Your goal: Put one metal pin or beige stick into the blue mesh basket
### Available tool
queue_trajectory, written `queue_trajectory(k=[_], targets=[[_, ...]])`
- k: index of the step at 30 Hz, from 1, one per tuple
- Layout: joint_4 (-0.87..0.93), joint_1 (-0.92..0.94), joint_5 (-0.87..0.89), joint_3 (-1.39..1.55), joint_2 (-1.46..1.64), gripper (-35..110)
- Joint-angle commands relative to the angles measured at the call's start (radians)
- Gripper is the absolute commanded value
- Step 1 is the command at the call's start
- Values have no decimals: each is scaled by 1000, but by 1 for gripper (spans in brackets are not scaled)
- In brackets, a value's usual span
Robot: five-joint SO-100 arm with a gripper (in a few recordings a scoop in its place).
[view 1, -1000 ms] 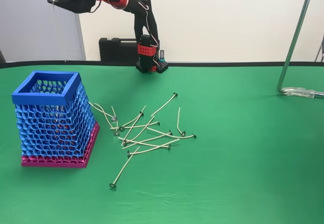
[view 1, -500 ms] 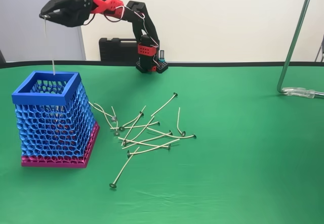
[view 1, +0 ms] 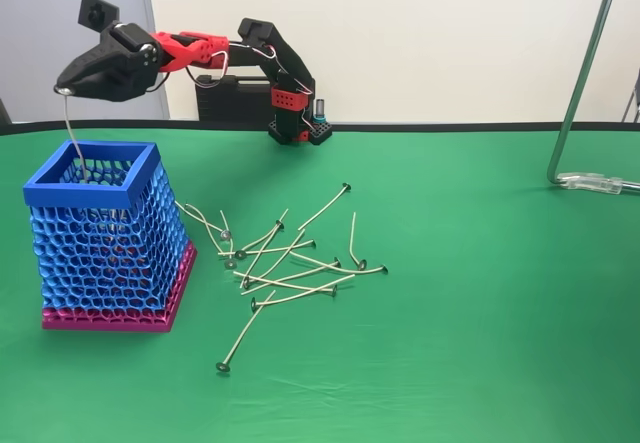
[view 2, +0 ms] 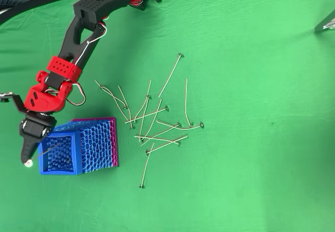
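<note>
Jaws clenched on one pin [view 1: 72, 135] at the frame's upper left dangle it into the blue mesh basket [view 1: 92, 191], tip just inside the rim, so this looks like the drop step, needing only release over the opening.

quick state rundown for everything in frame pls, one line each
Black and red gripper: shut on a thin metal pin, above the basket's left rim.
Thin metal pin: hanging from the gripper, lower end dipping into the basket opening.
Tall blue mesh basket with magenta base: upright on the green table.
Loose metal pins: lying scattered right of the basket.
</note>
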Motion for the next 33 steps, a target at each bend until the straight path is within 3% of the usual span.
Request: queue_trajectory(k=[1, 7, 13, 24, 33], targets=[[-6, 2, -5, -38, 11, 0], [-6, -15, -2, -12, 11, 0], [-9, -18, 29, 15, 18, 22], [-8, -20, -2, 12, 48, 22], [-41, -52, -382, 72, 80, 26]])
